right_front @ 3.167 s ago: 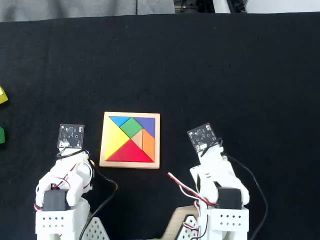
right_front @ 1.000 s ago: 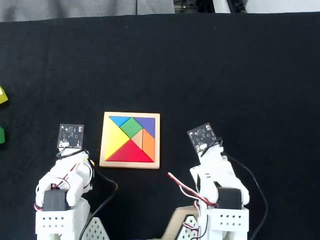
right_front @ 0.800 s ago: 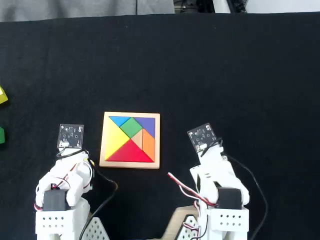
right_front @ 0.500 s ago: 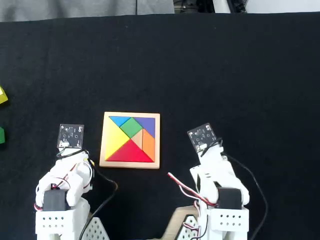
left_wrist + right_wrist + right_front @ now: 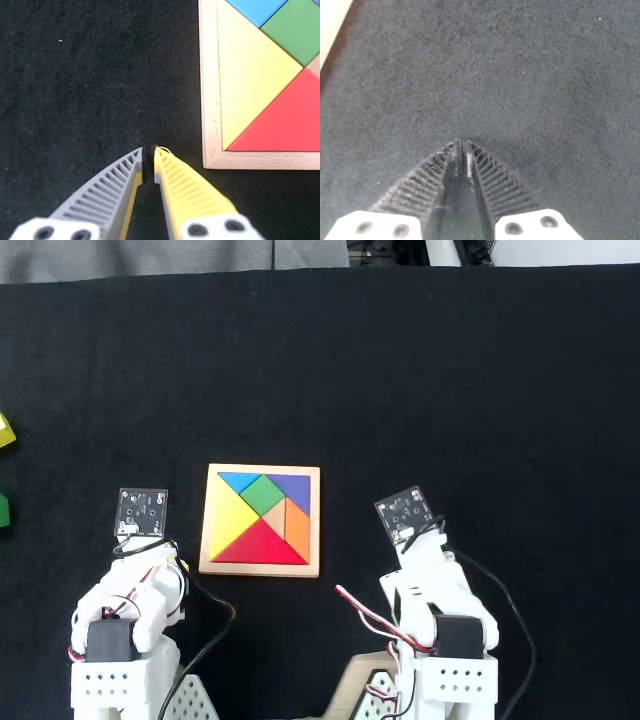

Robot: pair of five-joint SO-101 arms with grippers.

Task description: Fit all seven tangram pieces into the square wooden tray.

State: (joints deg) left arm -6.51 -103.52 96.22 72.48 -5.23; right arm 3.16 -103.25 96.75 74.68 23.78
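Evidently finished, the square pale wooden tray [image 5: 260, 571] is sitting on the black cloth-covered worktop [image 5: 450, 390], close to the edge where the two arms are mounted and between them. Seven flat painted pieces are filling it: a large yellow triangle [image 5: 225, 522], a large red triangle [image 5: 260, 545], a blue triangle [image 5: 238, 481], a green square [image 5: 263, 494], a purple piece [image 5: 297, 490], an orange piece [image 5: 298, 525] and a small tan triangle [image 5: 275, 520].

The left gripper [image 5: 148, 150] is hovering over bare cloth just beside the tray's corner, its fingers pressed together around nothing. The right gripper [image 5: 460, 145] is likewise pinching shut on nothing, over bare cloth.

The pieces are looking thin, light, stiff and smooth, lying about level with the rim, so they are probably offering little to pinch. The tray's raised outer rim is seeming the surest place to grip.
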